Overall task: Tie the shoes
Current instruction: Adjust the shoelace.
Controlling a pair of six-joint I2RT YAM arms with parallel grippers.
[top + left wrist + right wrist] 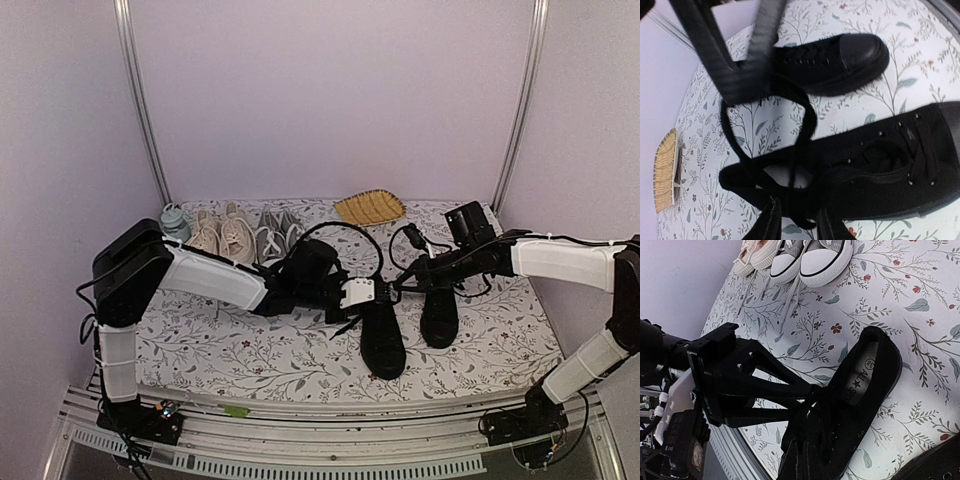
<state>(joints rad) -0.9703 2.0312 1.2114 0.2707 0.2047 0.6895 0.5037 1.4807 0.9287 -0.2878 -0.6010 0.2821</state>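
Note:
Two black sneakers lie on the floral tablecloth. The left shoe (383, 338) is the near shoe in the left wrist view (890, 170). The right shoe (439, 315) lies beyond it (840, 60). My left gripper (378, 293) is at the left shoe's heel end, its jaws nearly together on a black lace (799, 220). My right gripper (408, 278) meets it from the right. In the left wrist view the right gripper's fingers (752, 60) converge on the top of a lace loop (765, 125). In the right wrist view my gripper (805, 455) is shut on lace over the shoe (865, 380).
A beige pair (222, 235) and a grey pair with white toe caps (277, 235) stand at the back left, also in the right wrist view (810, 260). A teal object (175, 222) and a yellow woven item (370, 208) lie at the back. A metal rail (300, 420) runs along the front.

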